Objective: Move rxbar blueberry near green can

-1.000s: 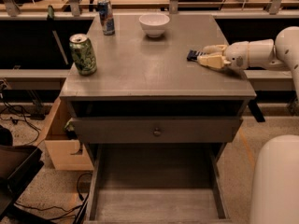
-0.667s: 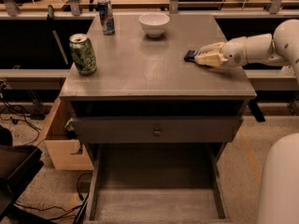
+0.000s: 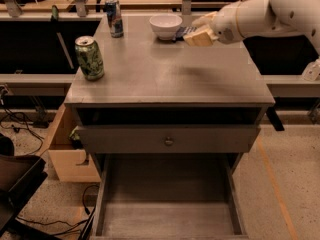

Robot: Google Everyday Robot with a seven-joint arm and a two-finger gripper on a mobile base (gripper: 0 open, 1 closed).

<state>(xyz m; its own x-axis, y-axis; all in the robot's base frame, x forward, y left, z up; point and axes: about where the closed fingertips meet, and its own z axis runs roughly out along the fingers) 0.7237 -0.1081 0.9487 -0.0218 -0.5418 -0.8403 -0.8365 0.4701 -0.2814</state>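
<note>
The green can (image 3: 90,58), green and white mottled with a silver top, stands upright at the left edge of the grey table (image 3: 170,79). My gripper (image 3: 194,34) comes in from the right on a white arm and is raised above the table's back middle. It is shut on the rxbar blueberry (image 3: 181,32), whose dark navy end sticks out to the left of the pale fingers (image 3: 202,36). The bar hangs in front of the white bowl, well to the right of the green can. A faint shadow lies on the table below it.
A white bowl (image 3: 166,25) sits at the back middle, just left of the gripper. A slim blue and silver can (image 3: 114,17) stands at the back left. The bottom drawer (image 3: 170,204) is pulled open. A cardboard box (image 3: 67,156) sits on the floor at the left.
The gripper has lifted the rxbar off the right side of the table and carried it left and toward the back, up to the white bowl. The cans and bowl have not moved.
</note>
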